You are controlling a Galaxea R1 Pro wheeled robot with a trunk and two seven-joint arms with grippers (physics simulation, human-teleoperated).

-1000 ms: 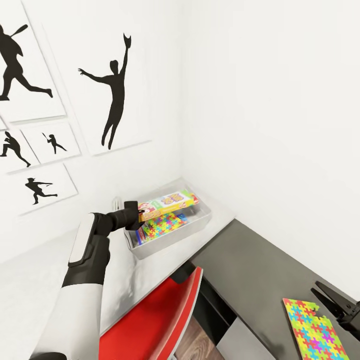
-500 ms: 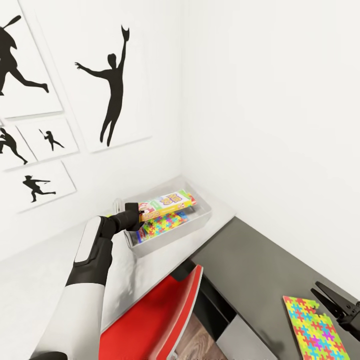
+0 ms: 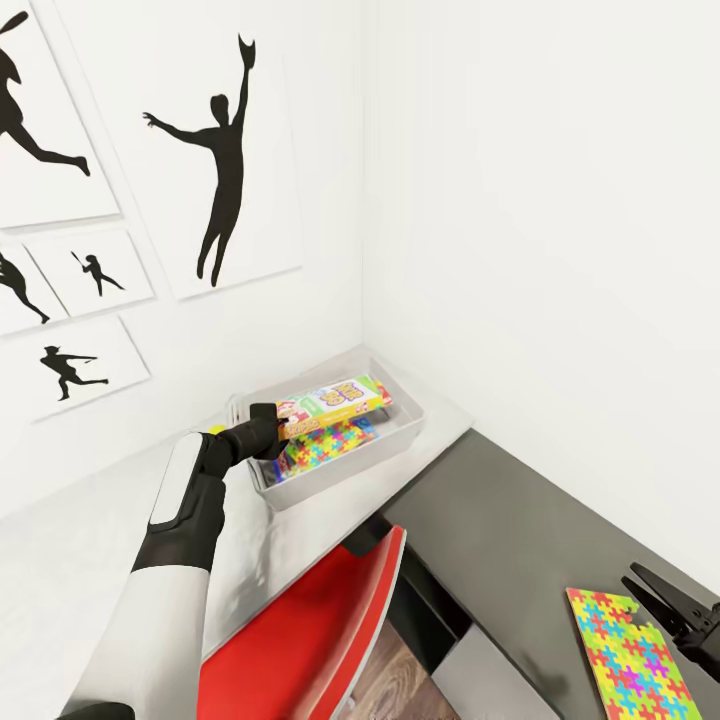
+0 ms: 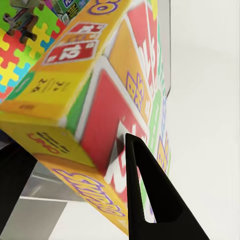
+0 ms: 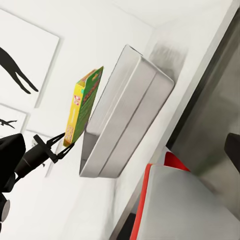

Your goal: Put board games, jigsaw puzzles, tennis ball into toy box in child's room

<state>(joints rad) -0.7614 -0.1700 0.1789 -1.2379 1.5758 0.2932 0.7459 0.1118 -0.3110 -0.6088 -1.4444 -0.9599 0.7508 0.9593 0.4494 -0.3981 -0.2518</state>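
Note:
My left gripper [image 3: 282,428] is shut on one end of the red-green-yellow Skip-Bo board game [image 3: 338,402], holding it level just over the toy box [image 3: 408,428] in the table's corner. A jigsaw puzzle [image 3: 326,446] lies inside the box under it. The left wrist view has the game [image 4: 100,90] close up against a black finger [image 4: 145,200], with the puzzle [image 4: 15,45] beyond. From the right wrist view the game [image 5: 82,107] stands beside the bin [image 5: 130,120]. The second jigsaw puzzle [image 3: 632,655] lies on the dark lower desk, next to my open right gripper [image 3: 648,592].
A red chair [image 3: 310,640] stands tucked against the pale tabletop [image 3: 60,570], between both arms. White walls with black sports silhouettes [image 3: 220,160] close in the corner behind the toy box. A dark-grey lower desk section [image 3: 510,540] runs along the right wall.
The head view has drifted slightly, shifting the wall pictures left. My left gripper still holds the Skip-Bo game over the toy box, barely higher. The right gripper has stayed put.

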